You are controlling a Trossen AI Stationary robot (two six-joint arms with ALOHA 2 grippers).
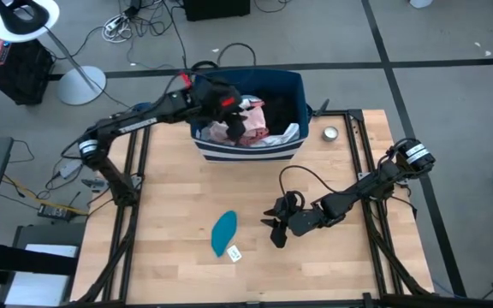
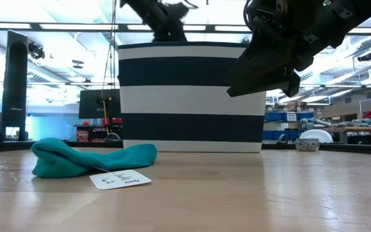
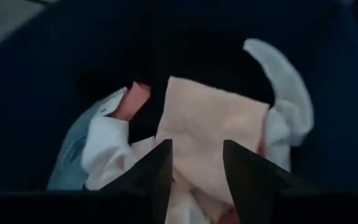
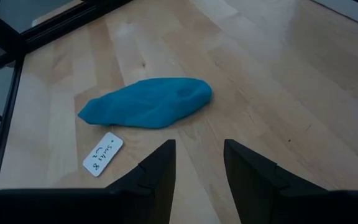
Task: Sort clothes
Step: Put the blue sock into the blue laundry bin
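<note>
The clothes lie in two places. A heap of pink, white, black and light blue pieces (image 1: 251, 127) fills the dark blue, white-striped bin (image 1: 246, 152) at the table's far side. One teal piece (image 1: 224, 231) lies flat on the table's near middle, with a white tag (image 1: 234, 253) beside it. My left gripper (image 1: 229, 107) hangs open over the bin's left part, and a pale pink cloth (image 3: 210, 118) lies just beyond its fingers (image 3: 154, 168). My right gripper (image 1: 274, 229) hovers open above the wood, right of the teal piece (image 4: 148, 102), with nothing between its fingers.
A small round metal tin (image 1: 329, 133) stands on the table right of the bin. Dark frame rails run along the table's left and right edges (image 1: 135, 171). Bare wood (image 1: 332, 265) lies near the front and right of the teal piece.
</note>
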